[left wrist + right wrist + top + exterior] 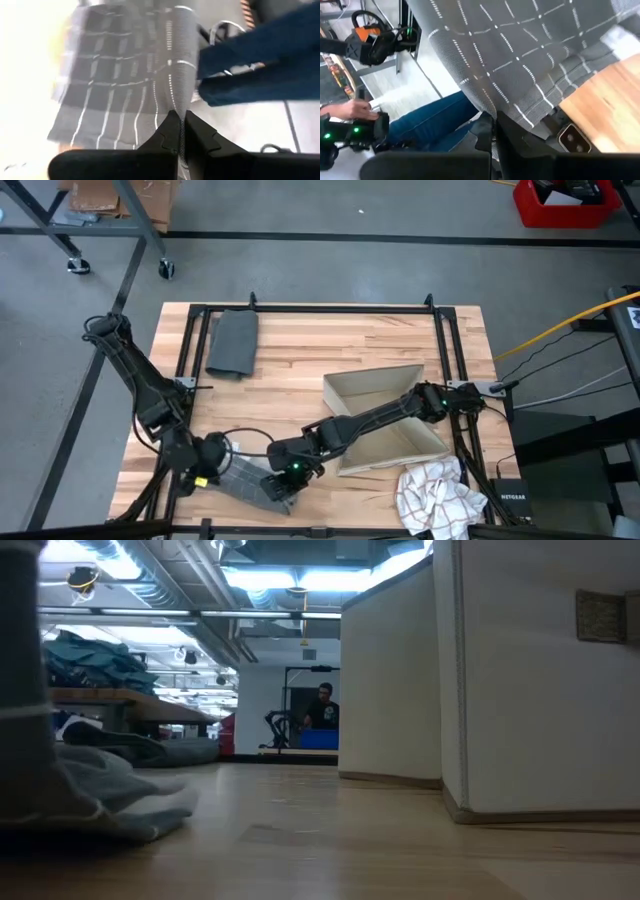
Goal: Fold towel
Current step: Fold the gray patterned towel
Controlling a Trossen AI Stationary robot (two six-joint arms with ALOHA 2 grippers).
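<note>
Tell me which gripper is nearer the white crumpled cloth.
Right. The right gripper, shut on the grey towel, sits left of the white cloth; the left gripper, also gripping the towel, is farther left.

A: Even overhead light on the table (330, 340), soft shadows only.

B: The low view is dim; ceiling lamps (290, 578) glare at twelve o'clock.

A: The left wrist picture burns white toward nine o'clock, and the towel (130, 75) is smeared with blur.
</note>
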